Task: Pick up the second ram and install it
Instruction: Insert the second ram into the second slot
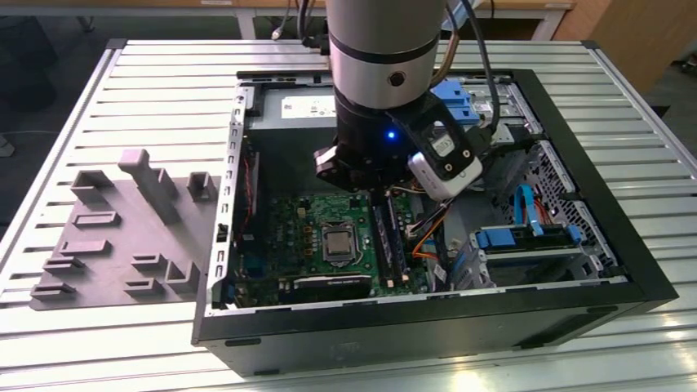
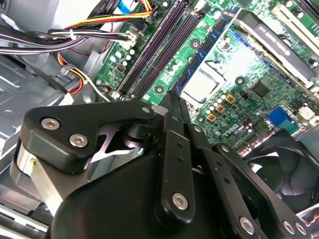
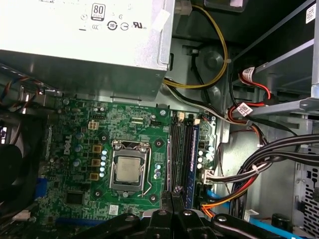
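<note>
Slatted counter (image 1: 163,65), open computer case (image 1: 436,327); within, clenched gripper (image 3: 174,195) low over memory slots (image 3: 184,149), second ram (image 1: 390,237) seemingly the dark strip directly beneath. Keep stick square to slot, press straight down, evenly.

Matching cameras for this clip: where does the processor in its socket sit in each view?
Exterior view: processor on the exterior view's left of the memory slots.
First wrist view: processor alongside the memory slots.
Second wrist view: processor alongside the memory slots.
Shared landmark: the memory slots.
</note>
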`<state>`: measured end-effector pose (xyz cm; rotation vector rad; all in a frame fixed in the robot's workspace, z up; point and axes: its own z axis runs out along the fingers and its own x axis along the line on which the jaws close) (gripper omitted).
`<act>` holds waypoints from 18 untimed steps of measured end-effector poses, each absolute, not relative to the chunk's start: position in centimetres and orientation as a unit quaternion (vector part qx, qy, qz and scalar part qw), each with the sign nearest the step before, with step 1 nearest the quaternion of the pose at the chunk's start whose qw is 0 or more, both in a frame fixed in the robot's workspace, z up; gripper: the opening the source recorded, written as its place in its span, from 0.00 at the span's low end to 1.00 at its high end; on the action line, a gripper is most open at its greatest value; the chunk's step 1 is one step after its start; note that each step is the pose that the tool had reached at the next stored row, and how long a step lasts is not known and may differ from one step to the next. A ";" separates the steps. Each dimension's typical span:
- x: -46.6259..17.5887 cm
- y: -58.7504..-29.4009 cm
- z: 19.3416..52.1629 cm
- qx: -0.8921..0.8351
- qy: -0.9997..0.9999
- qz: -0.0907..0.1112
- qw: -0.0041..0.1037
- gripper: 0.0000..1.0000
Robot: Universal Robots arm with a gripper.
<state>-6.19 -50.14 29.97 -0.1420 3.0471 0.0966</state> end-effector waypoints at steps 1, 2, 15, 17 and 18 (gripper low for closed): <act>-6.2 -50.1 29.9 -0.046 0.997 0.032 0.045 0.11; -6.2 -50.1 29.9 -0.046 0.997 0.032 0.045 0.11; -5.1 -50.1 29.5 -0.046 0.997 0.033 0.045 0.11; -5.1 -50.1 29.2 -0.046 0.997 0.033 0.045 0.11; -5.1 -50.1 29.1 -0.046 0.997 0.033 0.045 0.11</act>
